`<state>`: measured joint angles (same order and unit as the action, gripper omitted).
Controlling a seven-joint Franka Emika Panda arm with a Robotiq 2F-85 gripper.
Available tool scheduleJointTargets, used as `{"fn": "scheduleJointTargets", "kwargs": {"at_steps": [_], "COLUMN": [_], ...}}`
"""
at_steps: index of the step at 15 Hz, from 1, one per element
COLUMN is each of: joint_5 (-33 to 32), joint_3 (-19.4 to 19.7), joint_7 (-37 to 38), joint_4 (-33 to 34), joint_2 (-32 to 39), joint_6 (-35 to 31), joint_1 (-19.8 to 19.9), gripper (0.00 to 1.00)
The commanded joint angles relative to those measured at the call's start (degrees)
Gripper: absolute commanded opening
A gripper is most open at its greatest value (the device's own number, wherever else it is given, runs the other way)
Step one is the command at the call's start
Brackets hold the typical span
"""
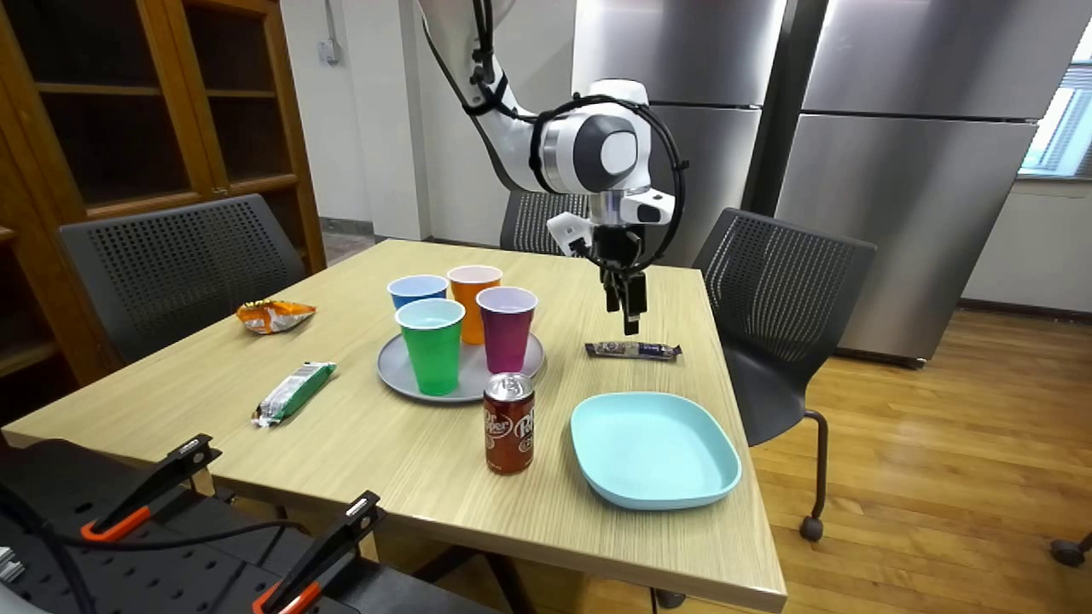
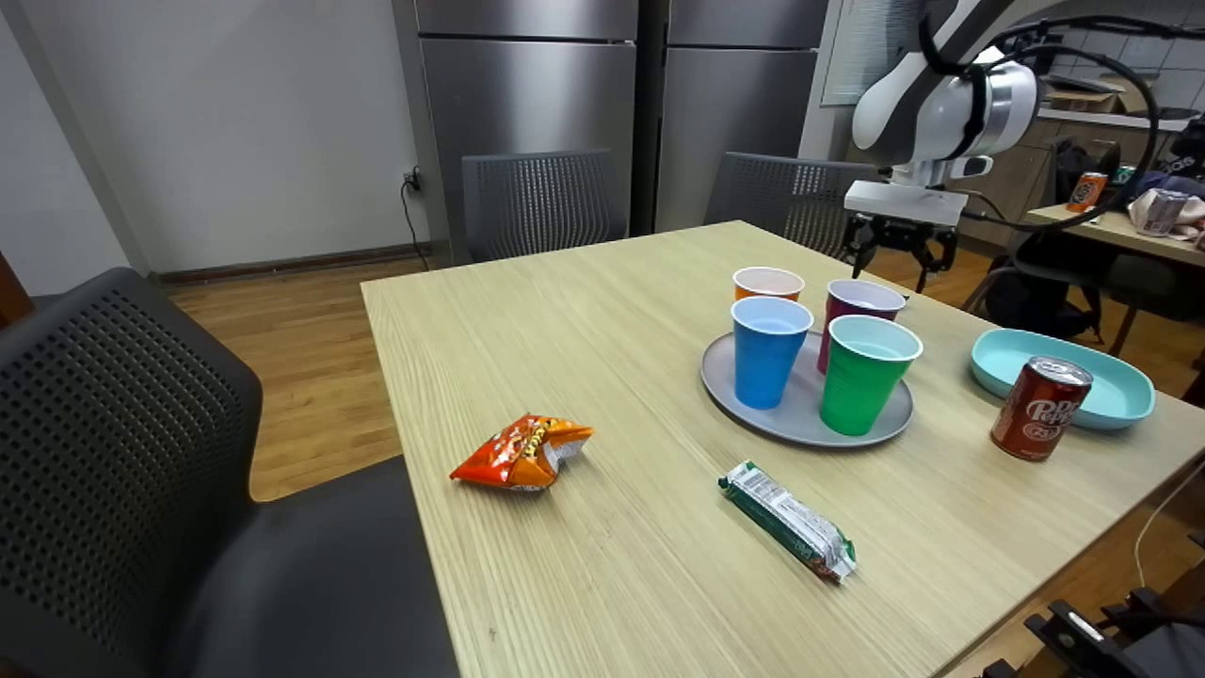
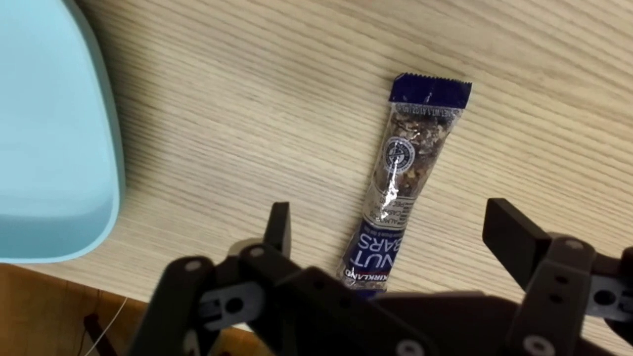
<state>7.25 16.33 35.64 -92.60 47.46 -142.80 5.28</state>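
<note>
In an exterior view, the camera stands behind the black clamps (image 1: 320, 554), near the drink can (image 1: 509, 439); it looks down at a shallow angle over the tabletop (image 1: 358, 298) and faces the refrigerators (image 1: 896, 205). In an exterior view, the camera stands beside a black chair (image 2: 113, 452), near the green-wrapped bar (image 2: 789, 523); it looks obliquely down, with the arm (image 2: 890, 113) toward the right edge. Shared by both exterior views: cups (image 1: 433, 354), drink can, turquoise tray (image 1: 655, 448), arm, refrigerators. The wrist view looks steeply down at close range past the pincer (image 3: 388, 222) onto the nut bar (image 3: 400, 163); the turquoise tray enters at left.
</note>
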Motion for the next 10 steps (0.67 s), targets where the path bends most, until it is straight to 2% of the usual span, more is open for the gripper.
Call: {"fn": "scheduleJointTargets", "kwargs": {"at_steps": [1, 10], "joint_5": [0.8, 0.5], "joint_3": [0.1, -0.1], "joint_7": [2.0, 3.6], "joint_4": [3.6, 8.5], "joint_2": [2.0, 6.9], "joint_6": [3.2, 6.0], "joint_1": [1.3, 2.5], "gripper": [1.0, 1.0]}}
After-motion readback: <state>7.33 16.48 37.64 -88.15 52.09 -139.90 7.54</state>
